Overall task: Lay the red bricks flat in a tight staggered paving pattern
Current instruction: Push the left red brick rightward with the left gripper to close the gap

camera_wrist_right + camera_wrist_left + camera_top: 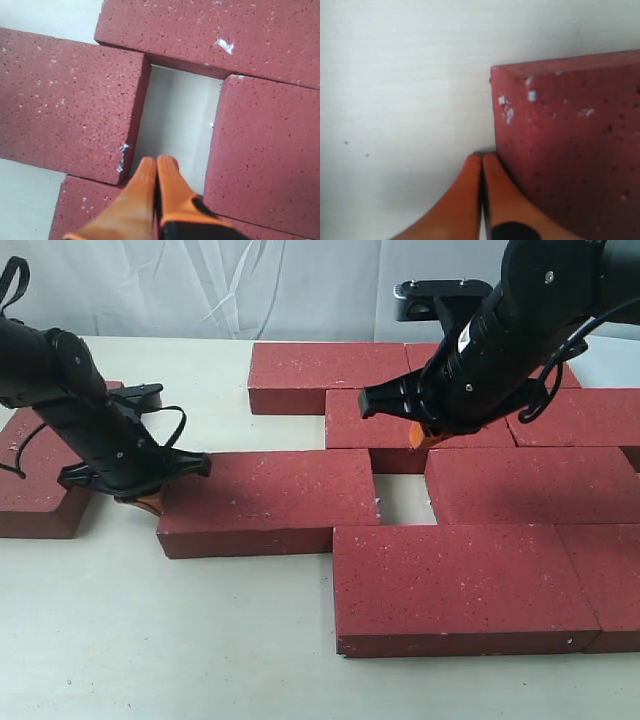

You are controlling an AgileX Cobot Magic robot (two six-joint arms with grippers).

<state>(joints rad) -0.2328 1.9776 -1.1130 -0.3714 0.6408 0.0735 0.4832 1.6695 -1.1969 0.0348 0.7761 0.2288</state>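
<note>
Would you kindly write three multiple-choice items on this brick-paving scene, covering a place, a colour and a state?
1. Where is the left gripper placed?
A) at the left end of the protruding brick
B) on top of the far row
C) at the table's near edge

2. What colour are both grippers' fingers?
A) blue
B) orange
C) white

3. The right gripper, at the bare gap between bricks, is:
A) wide open
B) shut, holding nothing
C) shut on a brick

Answers:
1 A: the left wrist view shows it at that brick's corner.
2 B: both wrist views show orange fingers.
3 B: the right wrist view shows its fingers pressed together with nothing between them.
</note>
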